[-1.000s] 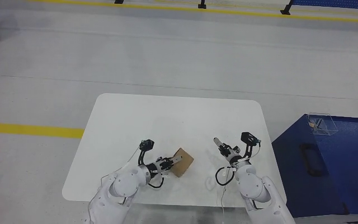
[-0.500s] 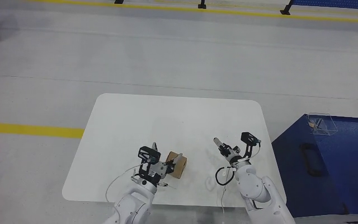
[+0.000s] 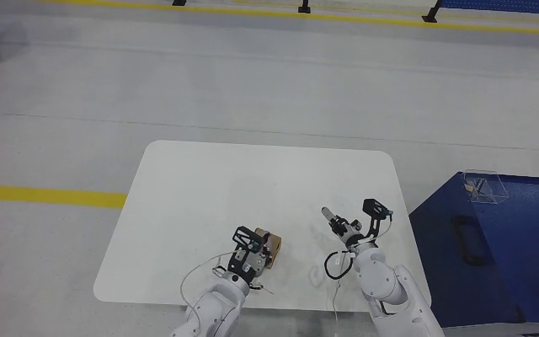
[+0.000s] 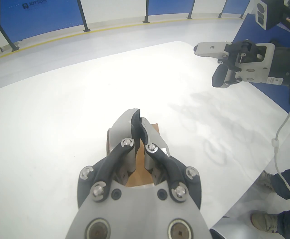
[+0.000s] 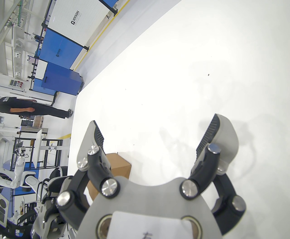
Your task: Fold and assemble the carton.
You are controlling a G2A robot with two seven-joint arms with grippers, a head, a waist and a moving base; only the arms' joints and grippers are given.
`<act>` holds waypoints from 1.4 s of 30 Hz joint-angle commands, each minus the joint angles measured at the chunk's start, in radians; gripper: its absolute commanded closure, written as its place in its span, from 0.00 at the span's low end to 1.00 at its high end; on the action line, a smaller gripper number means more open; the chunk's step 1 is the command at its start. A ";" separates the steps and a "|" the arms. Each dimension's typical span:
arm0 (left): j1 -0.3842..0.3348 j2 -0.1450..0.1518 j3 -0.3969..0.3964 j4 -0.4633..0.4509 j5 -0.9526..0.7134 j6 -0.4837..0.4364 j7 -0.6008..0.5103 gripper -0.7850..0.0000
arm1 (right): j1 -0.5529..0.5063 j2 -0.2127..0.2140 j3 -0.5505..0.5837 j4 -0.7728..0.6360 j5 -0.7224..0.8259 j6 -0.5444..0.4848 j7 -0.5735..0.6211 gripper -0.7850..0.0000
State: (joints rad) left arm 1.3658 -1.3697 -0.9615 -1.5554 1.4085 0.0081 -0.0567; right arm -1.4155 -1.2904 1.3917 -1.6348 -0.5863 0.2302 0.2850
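Carton (image 3: 273,244) at a new angle under clenched left fingers (image 4: 123,126); right fingers (image 5: 223,133) apart.

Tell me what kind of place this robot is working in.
Probably a factory floor or industrial test hall. The wide grey floor is marked with a yellow line, blue partition panels stand on posts along its edge, and blue cabinets sit beyond the white table.

Matt cardboard carton (image 3: 273,246), smooth table (image 3: 253,181)
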 commanded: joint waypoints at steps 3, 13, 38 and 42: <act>-0.014 -0.005 0.017 0.032 0.000 -0.001 -0.046 1.00 | 0.000 0.000 0.000 0.000 0.000 0.000 0.000 0.00; 0.002 -0.010 0.010 0.026 -0.026 0.000 -0.006 1.00 | 0.000 0.000 0.000 0.000 0.000 0.000 0.000 0.00; 0.126 -0.010 -0.077 -0.097 -0.134 0.040 0.367 0.99 | 0.000 0.000 0.000 0.000 0.000 0.000 0.000 0.00; 0.131 -0.010 -0.080 -0.097 -0.136 0.042 0.387 0.79 | 0.000 0.000 0.000 0.000 0.000 0.000 0.000 0.00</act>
State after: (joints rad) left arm 1.4960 -1.3796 -1.0417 -1.6520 1.2729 0.0502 0.3281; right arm -1.4155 -1.2904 1.3917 -1.6348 -0.5863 0.2302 0.2850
